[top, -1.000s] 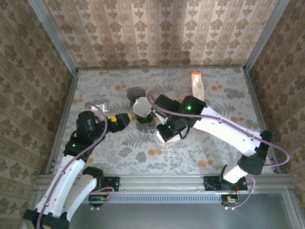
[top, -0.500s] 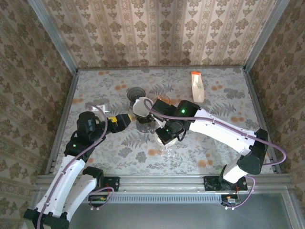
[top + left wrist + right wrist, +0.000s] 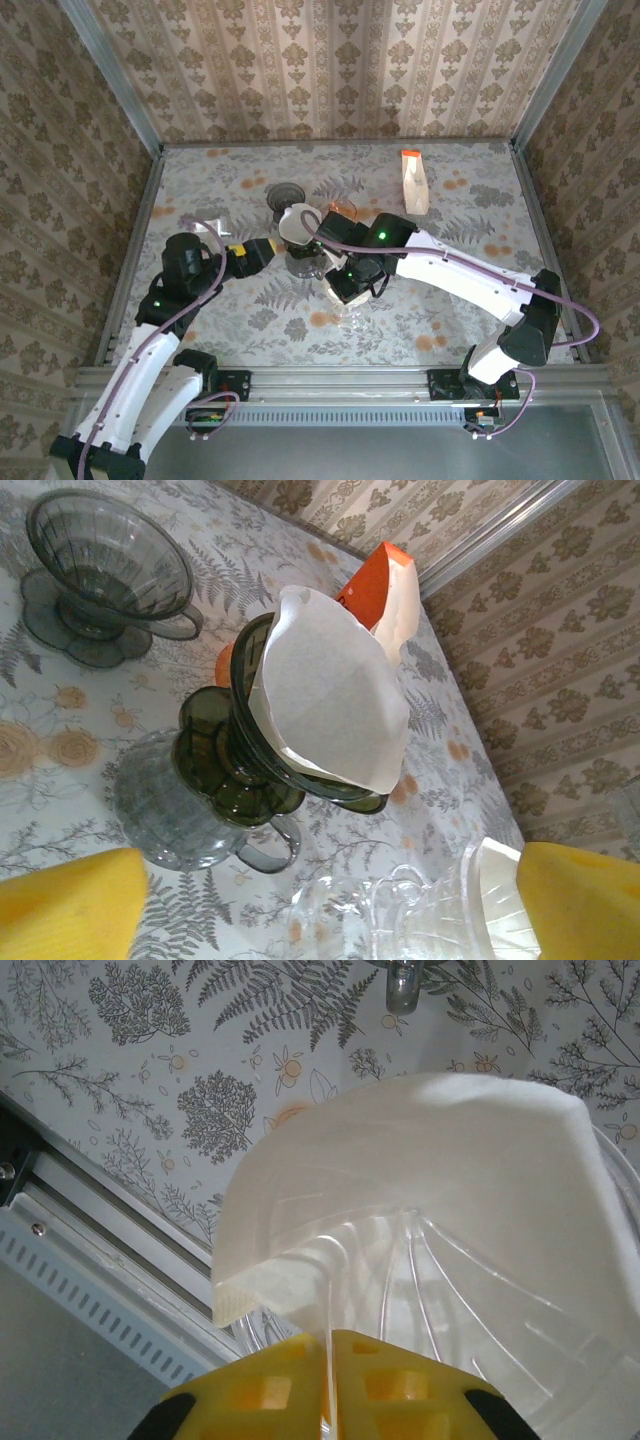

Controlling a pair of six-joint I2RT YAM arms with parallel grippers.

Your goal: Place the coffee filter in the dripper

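A white paper coffee filter (image 3: 450, 1160) lies spread inside the clear ribbed dripper (image 3: 560, 1360). One folded edge stands above the rim. My right gripper (image 3: 330, 1370) is shut on that edge, with the thin paper between the yellow fingers. From above, the right gripper (image 3: 350, 288) hovers right over the clear dripper (image 3: 350, 312). My left gripper (image 3: 325, 910) is open, its yellow fingers (image 3: 70, 900) far apart, aimed at a green dripper (image 3: 230, 770) that holds another white filter (image 3: 330, 690). The left gripper (image 3: 255, 252) sits just left of that green dripper (image 3: 298, 228).
The green dripper stands on a glass server (image 3: 160, 800). A grey empty dripper (image 3: 110, 580) sits behind it, and an orange-topped white bag (image 3: 413, 180) stands at the back right. The table's front rail (image 3: 90, 1260) runs close below the clear dripper.
My right gripper has moved lower with the filter, settling it onto the clear dripper. The left arm has stayed still.
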